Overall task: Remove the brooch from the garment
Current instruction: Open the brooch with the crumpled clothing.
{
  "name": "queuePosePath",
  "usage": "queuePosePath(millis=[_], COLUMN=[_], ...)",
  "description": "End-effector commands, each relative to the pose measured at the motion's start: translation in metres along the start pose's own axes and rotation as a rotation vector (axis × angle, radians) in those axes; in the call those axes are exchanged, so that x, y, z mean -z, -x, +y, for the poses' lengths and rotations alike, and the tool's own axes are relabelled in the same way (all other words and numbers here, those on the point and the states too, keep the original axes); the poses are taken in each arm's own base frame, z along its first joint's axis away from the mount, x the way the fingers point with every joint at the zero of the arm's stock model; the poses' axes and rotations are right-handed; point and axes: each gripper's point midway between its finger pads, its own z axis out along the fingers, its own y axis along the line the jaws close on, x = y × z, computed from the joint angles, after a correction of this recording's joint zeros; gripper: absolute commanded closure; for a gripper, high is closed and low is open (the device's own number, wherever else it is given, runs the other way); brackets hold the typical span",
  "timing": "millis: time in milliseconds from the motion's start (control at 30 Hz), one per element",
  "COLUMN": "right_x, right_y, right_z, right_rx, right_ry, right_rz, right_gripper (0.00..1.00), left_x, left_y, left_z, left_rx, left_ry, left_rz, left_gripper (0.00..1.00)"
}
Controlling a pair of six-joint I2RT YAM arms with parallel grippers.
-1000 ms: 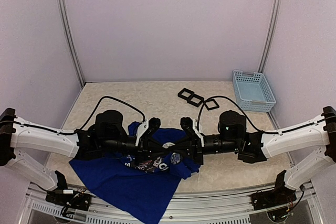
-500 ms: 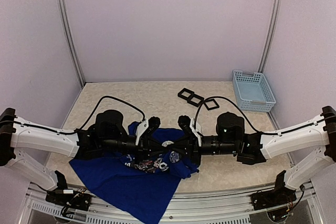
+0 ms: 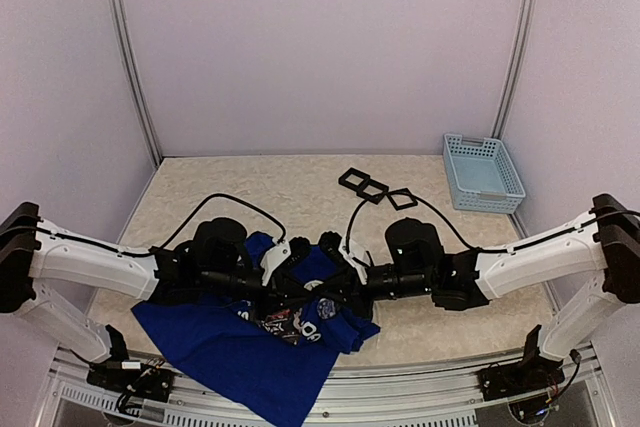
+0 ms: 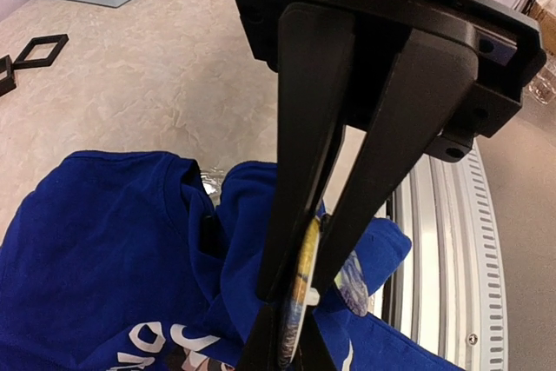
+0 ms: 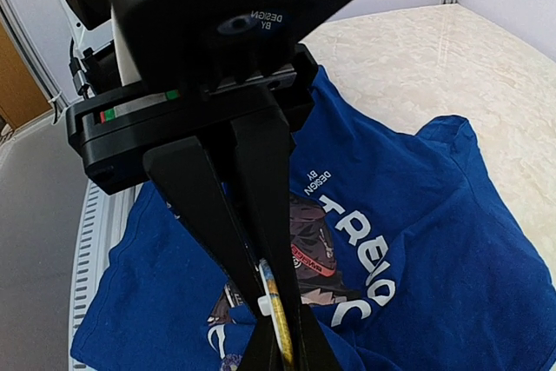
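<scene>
"DESIGN BY" reads on both the garment and the right hand's black housing.

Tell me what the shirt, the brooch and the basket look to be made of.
Shirt: soft matte blue cloth, going by its folds and creases. Brooch: thin stiff disc with a glossy yellow edge; metal or plastic, unclear. Basket: likely pale blue moulded plastic, with lattice walls.
</scene>
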Motion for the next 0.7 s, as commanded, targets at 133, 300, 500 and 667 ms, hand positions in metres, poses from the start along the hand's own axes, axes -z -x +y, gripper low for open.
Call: queuePosePath(millis=[133, 300, 500, 667], right_x=[0.004, 0.020, 0.051, 0.076], right_y=[0.009, 0.025, 0.047, 0.062], right_z=[-0.017, 0.002, 0.029, 0.034], right_rx=[0.012, 0.075, 0.180, 0.219], right_ry=[-0.073, 0.009, 0.106, 0.087], right_rz=[-0.031, -0.082, -0.152, -0.233], right_gripper=[0.96, 0.83, 0.54, 0.42], left_x=[-0.002, -0.002, -0.005, -0.004], left_y=[0.045, 0.046, 0.044, 0.045], left_z=[-0.033, -0.022, -0.018, -0.014], left_rx=[-0.096, -0.072, -0.056, -0.054], left_ry=[-0.107, -0.064, -0.049, -0.034], left_rz=[-0.129, -0.123, -0.113, -0.113], left_gripper=[1.00, 1.00, 1.00, 1.00])
